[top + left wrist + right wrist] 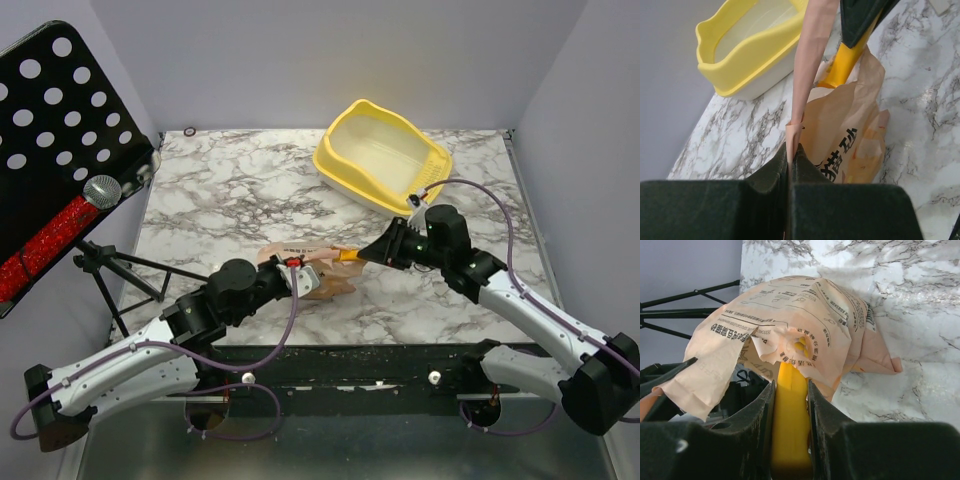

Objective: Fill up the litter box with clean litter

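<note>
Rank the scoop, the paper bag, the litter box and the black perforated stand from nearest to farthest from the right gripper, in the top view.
1. scoop: held in the right gripper
2. paper bag: just left
3. litter box: behind, far side
4. black perforated stand: far left

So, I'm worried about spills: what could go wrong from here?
The left end effector pinches a thin edge of the paper bag, which could tear or slip. The litter box sits apart from the bag, so the scoop in the right end effector may spill onto the table.
</note>
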`<action>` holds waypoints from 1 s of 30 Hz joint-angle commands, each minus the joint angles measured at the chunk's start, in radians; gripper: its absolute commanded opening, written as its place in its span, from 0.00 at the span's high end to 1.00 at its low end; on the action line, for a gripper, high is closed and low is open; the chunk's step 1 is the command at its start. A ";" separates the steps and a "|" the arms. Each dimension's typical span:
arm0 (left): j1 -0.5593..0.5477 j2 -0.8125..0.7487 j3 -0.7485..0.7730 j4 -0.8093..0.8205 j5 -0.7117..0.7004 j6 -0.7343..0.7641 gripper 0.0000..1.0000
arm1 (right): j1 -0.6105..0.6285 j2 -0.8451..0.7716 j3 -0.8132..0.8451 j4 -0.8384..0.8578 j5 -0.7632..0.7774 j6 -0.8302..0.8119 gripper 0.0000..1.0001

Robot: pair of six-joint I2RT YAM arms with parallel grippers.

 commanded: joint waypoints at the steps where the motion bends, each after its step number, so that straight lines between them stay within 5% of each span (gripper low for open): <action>1: -0.011 -0.041 -0.019 0.103 -0.121 -0.014 0.94 | -0.018 0.060 -0.047 0.054 -0.066 0.005 1.00; 12: -0.011 -0.011 -0.036 0.133 -0.217 0.000 0.94 | -0.027 0.042 -0.181 0.402 -0.186 0.120 1.00; 30: -0.011 -0.031 -0.061 0.173 -0.210 -0.004 0.94 | -0.096 -0.214 -0.423 0.626 -0.151 0.358 1.00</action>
